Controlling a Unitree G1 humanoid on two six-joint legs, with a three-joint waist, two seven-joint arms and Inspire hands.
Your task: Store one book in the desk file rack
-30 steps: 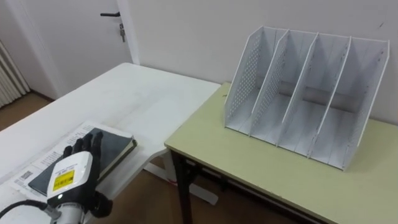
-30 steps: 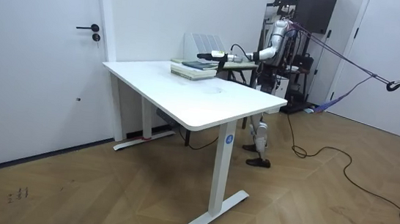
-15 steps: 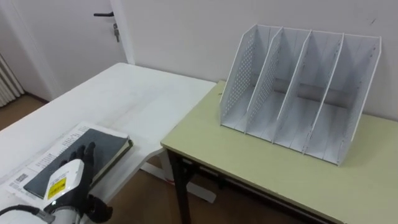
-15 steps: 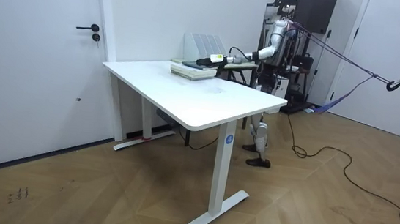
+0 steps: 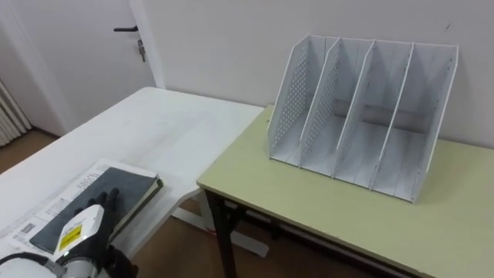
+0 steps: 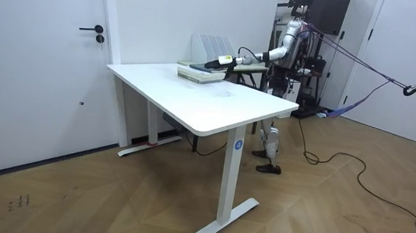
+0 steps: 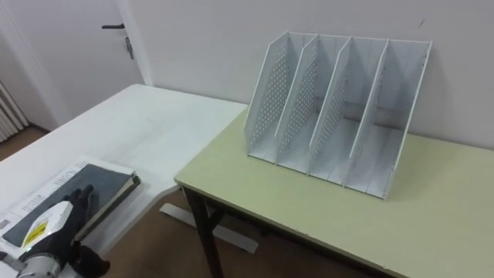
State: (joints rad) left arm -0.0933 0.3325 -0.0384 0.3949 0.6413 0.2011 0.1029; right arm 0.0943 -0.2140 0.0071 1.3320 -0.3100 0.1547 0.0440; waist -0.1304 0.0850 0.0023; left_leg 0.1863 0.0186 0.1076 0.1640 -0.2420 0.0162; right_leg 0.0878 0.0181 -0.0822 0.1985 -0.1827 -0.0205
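**Spotter:** Where's the book?

**Me:** The dark book (image 5: 127,189) lies flat on a printed booklet (image 5: 46,212). It is at the near edge of the white counter (image 5: 177,123), by the corner that faces the olive counter (image 5: 324,208). It isn't lifted.

**Spotter:** What changed in the last second?

**Me:** In the room view my left arm was stretched out level above the book. Now the forearm slopes down and my left hand (image 5: 83,225) has come down onto the cover. The head camera also swung a little, so the file rack (image 5: 359,116) sits further left in the eye views. That is my own view moving, not the rack. The book has kept its place on the booklet.

**Spotter:** So where does that leave us?

**Me:** I'd say right at the start of the pick. There seems to be contact but no grip, and the carry and the storing are all still ahead.

**Spotter:** How is the hand set?

**Me:** It is back up, with the fingers straight and laid along the cover, pointing toward the counter's far edge. None of them curls round an edge of the book, so the hand holds nothing. The wrist comes in over the near edge from my lower left.

**Spotter:** And the rack?

**Me:** It stands upright at the far edge of the olive counter, against the wall, and all four slots are empty. It is well apart from the book.
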